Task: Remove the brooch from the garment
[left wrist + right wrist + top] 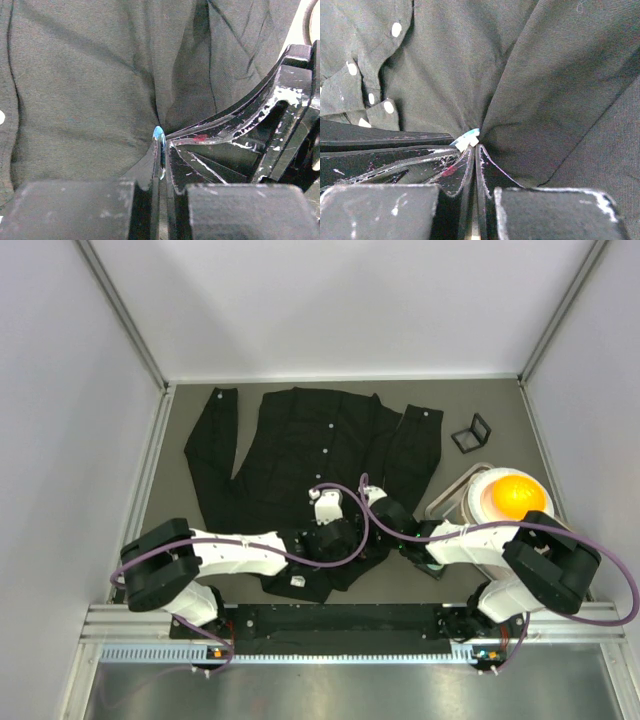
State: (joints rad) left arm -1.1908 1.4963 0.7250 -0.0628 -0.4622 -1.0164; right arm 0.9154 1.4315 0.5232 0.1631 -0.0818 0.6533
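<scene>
While the garment lies spread on the grey table, with the small white tag at its near edge towards the arm bases, both arms are stretched over its lower front and their tips are brought together there. In the left wrist view the left gripper is seen with its jaws pressed together on a thin blue sliver, the brooch, held edge-on at the very tips. The black cloth is drawn into folds that run to this point. The fingers of the other arm lie just beside it on the right, touching or nearly touching.

In the right wrist view the right gripper is likewise closed to a hairline gap, and the gathered cloth is pinched at its tips. The brooch appears there as a blue and white scrap at the tip of the left-hand finger. A row of white buttons is seen at the upper left.

Well apart, at the table's right side, an orange ball rests in a white bowl, and a small black frame stands beyond it.
</scene>
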